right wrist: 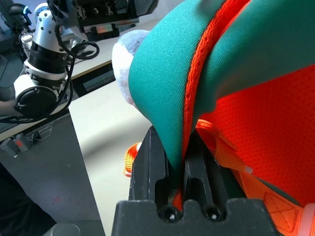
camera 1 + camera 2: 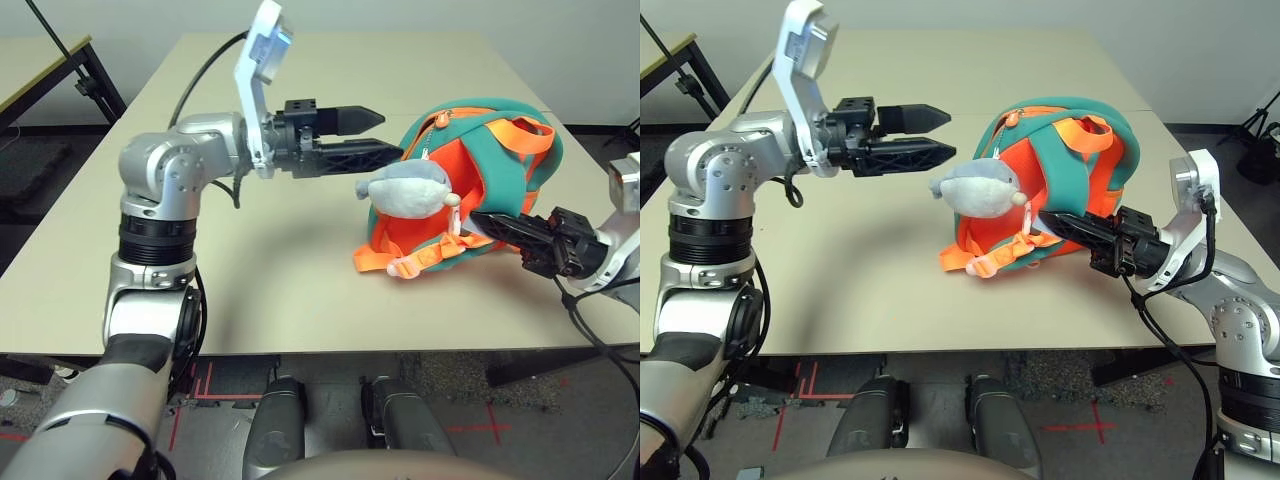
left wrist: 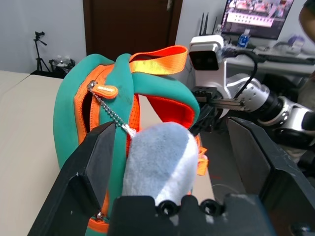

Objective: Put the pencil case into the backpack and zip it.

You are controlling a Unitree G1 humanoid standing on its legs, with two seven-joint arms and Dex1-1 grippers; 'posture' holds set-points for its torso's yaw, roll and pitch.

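Observation:
The teal backpack [image 2: 500, 170] with orange trim stands tilted on the table's right side, and its grey plush fish charm [image 2: 410, 188] hangs off the front. My left gripper [image 2: 390, 134] hovers open just left of the bag. In the left wrist view its fingers [image 3: 98, 162] flank the fish charm [image 3: 157, 157] without touching it. The orange zipper pull [image 3: 106, 91] sits near the bag's top, with a dark gap below it. My right gripper [image 2: 485, 222] is shut on the bag's teal and orange edge [image 1: 172, 98]. The pencil case is out of view.
The beige table [image 2: 250, 260] carries only the bag, with bare surface left of and behind it. A loose orange strap [image 2: 395, 262] lies toward the table's front edge. A second table [image 2: 40, 60] stands at the far left.

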